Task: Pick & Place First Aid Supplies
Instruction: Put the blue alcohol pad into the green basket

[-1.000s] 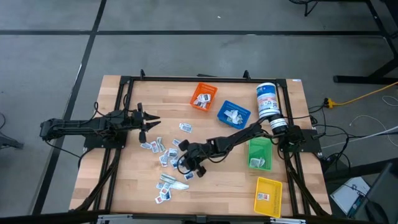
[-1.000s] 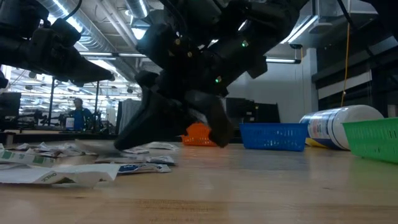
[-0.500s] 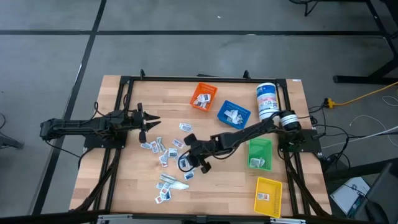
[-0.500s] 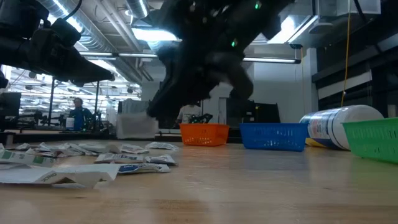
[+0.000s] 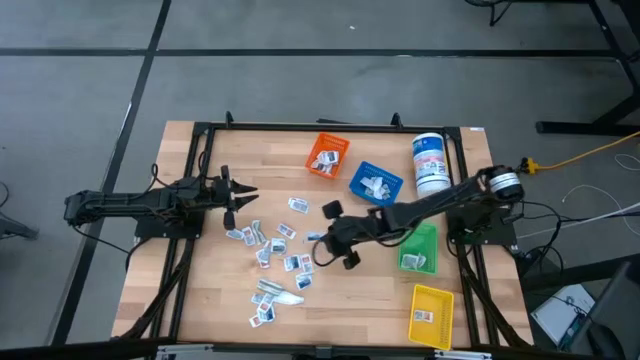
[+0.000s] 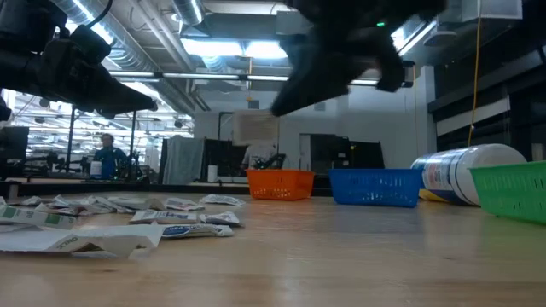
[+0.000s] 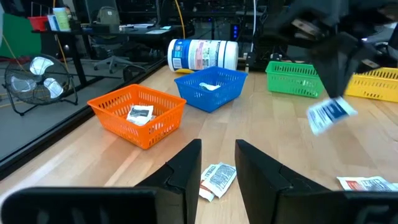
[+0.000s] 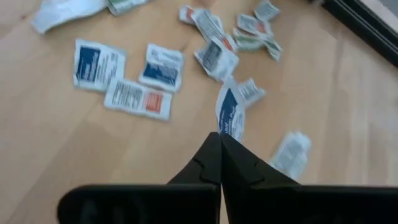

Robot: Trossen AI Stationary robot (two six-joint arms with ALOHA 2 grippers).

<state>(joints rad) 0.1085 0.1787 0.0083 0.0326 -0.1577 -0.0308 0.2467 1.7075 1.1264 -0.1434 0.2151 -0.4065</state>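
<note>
Many small white first aid packets lie flat and scattered on the wooden table's left middle. My right gripper hangs above the table beside that scatter, shut on one white packet with blue print; the same packet shows in the left wrist view. My left gripper waits open and level at the table's left side, nothing between its fingers. My right gripper pinches the blue-print packet by its near edge between its two shut fingertips. The fingers slant down from the table's right side. The packet sticks out past the tips, tilted and lifted clear of the table.
An orange bin and a blue bin stand at the far middle, a green bin and a yellow bin at the right. A white canister lies at the far right. Bare wood lies along the near edge.
My right gripper, shut on the packet, has risen from the scatter and swung toward the table's right and far side, tipping less steeply. The packet has come off the table and now hangs clear.
</note>
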